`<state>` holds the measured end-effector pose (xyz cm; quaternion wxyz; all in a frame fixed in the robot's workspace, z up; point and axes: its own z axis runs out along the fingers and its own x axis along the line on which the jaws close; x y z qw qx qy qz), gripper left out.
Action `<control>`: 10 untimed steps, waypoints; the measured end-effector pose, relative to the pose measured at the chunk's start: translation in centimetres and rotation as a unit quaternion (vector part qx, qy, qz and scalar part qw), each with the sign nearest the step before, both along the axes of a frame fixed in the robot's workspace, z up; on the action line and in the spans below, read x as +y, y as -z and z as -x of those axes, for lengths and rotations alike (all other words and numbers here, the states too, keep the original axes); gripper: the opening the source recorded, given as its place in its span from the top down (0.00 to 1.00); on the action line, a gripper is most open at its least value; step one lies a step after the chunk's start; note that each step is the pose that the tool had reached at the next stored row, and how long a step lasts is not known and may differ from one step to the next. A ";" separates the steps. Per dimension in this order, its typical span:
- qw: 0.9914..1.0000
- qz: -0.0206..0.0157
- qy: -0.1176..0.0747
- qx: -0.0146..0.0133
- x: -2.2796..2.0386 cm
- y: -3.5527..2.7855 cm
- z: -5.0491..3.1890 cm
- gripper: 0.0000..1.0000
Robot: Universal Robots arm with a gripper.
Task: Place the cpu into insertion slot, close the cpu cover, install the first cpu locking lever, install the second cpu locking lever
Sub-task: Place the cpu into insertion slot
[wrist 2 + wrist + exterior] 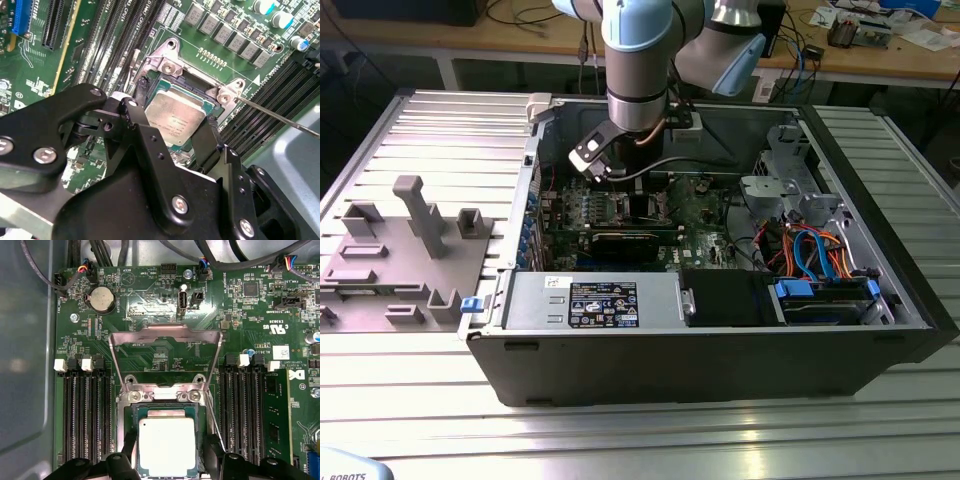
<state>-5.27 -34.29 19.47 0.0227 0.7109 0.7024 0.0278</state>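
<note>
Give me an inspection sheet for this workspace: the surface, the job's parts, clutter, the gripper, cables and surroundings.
surface: ribbed metal table carrying an open computer case.
job's things: cpu lies in the insertion slot; cpu cover is swung open; a thin wire lever sticks out free beside the slot.
clutter: grey fixture block on the table, at the exterior view's left.
grippers: gripper is low over the cpu, inside the case.
cables: orange and blue leads bundled in the case.
surroundings: workbench behind, with loose wires.
</note>
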 end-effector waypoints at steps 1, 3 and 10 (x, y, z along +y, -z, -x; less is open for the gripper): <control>1.000 0.000 0.000 0.000 0.00 0.00 0.00 0.39; 1.000 0.000 0.000 0.000 0.00 0.00 0.00 0.39; 1.000 -0.001 0.000 0.000 0.01 -1.47 -0.06 0.39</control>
